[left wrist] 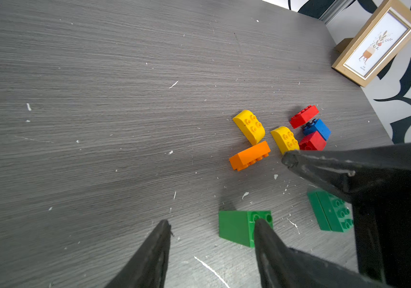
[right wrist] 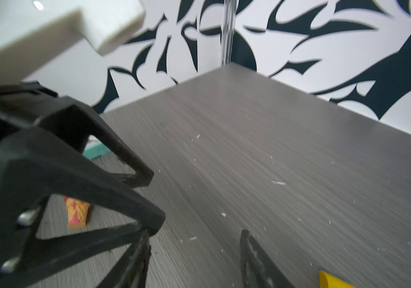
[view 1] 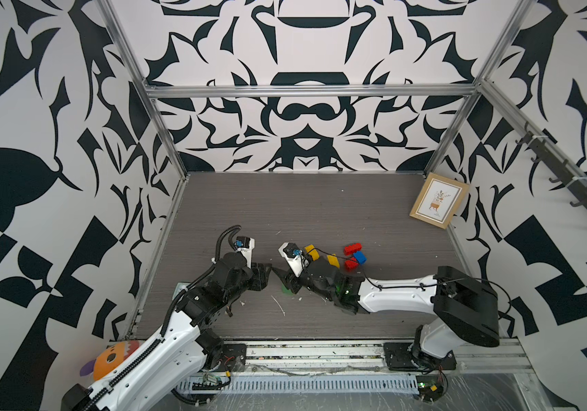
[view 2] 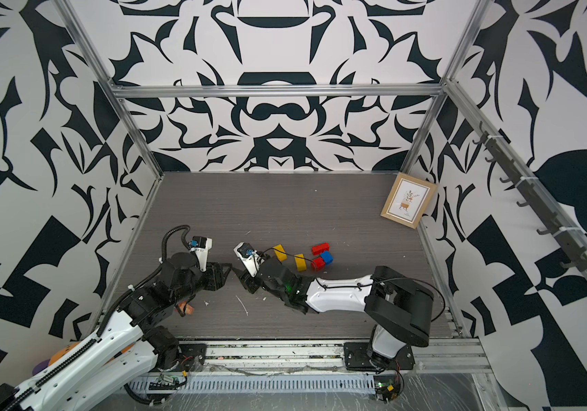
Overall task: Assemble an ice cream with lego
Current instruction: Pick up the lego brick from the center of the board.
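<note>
Your left gripper (left wrist: pixel 212 222) and right gripper (right wrist: pixel 196 233) both stand apart, empty; green sloped plastic brick (left wrist: pixel 237 228) lies on the grey wood-grain table (left wrist: pixel 99 124) at the left one's tip, offset toward the right arm, which apparently overhangs a second green studded brick (left wrist: pixel 329 212).

Left gripper (view 1: pixel 265 272) pointed to three o'clock, right gripper (view 1: pixel 281 277) to nine, tips nearly meeting, both jaws apart and empty.
</note>
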Tool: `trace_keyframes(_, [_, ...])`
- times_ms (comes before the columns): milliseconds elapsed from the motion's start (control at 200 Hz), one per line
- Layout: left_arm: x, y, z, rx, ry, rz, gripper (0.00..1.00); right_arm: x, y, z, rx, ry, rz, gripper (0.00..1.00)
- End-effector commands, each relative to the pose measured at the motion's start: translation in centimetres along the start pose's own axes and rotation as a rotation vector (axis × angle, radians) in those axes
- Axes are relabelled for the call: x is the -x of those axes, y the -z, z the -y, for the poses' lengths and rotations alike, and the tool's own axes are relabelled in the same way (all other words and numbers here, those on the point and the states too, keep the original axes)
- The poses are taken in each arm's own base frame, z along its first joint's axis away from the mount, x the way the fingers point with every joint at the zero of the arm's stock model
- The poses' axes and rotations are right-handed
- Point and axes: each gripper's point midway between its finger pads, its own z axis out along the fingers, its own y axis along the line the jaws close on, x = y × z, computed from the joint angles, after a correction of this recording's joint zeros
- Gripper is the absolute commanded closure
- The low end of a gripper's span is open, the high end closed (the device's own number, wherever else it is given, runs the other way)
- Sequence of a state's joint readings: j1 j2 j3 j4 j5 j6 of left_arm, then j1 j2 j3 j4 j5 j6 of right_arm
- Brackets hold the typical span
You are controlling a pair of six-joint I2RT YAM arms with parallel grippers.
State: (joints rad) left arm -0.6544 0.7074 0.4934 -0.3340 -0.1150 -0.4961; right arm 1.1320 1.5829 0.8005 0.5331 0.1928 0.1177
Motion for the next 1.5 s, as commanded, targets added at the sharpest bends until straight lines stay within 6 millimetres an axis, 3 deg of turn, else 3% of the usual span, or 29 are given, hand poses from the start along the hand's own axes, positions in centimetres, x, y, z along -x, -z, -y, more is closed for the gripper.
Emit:
trace_keyframes(0, [0.6, -0.3, 0.9, -0.03, -0.012, -0.006, 0.42, 0.4, 2.3, 1.4, -0.089, -0.063, -0.121, 0.4])
trace_keyframes(65, [0.3, -0.7, 0.7, -0.023, -0.013, -0.013, 0.42, 1.4, 4.7, 3.1, -0.184, -0.123, -0.181, 0.41])
trace_keyframes(145, [0.3, -1.0, 0.6, -0.026, -0.008, 0.002, 0.42, 0.7, 8.7, 6.0, -0.338, -0.187, -0.345, 0.41])
trace_keyframes(255, [0.5, -1.1, 0.2, -0.019, -0.011, 0.035, 0.41, -2.8, 14.9, 9.6, -0.509, -0.287, -0.618, 0.42])
trace_keyframes(350, [0.3, -1.4, -0.1, -0.019, -0.017, 0.032, 0.4, -6.0, 17.2, 10.7, -0.556, -0.374, -0.741, 0.42])
trace_keyframes(495, [-0.3, -1.9, -0.7, -0.027, -0.013, 0.015, 0.39, -9.5, 17.4, 11.2, -0.605, -0.407, -0.818, 0.42])
trace_keyframes(600, [-0.8, -2.2, -1.7, -0.011, 0.001, 0.008, 0.38, -11.5, 16.3, 11.1, -0.59, -0.44, -0.845, 0.42])
trace_keyframes(720, [-0.8, -2.4, -2.4, -0.029, 0.037, 0.005, 0.38, -12.9, 15.1, 10.7, -0.567, -0.461, -0.879, 0.42])
trace_keyframes(1180, [-1.0, -2.8, -2.8, -0.049, 0.052, -0.018, 0.37, -17.3, 14.2, 9.7, -0.538, -0.555, -0.95, 0.44])
trace_keyframes(1365, [-0.6, -2.7, -2.8, -0.048, 0.044, -0.007, 0.37, -18.2, 13.8, 9.6, -0.538, -0.563, -0.973, 0.53])
trace_keyframes(1495, [-0.6, -2.8, -2.9, -0.049, 0.039, -0.007, 0.37, -17.8, 13.9, 9.7, -0.542, -0.558, -0.958, 0.69])
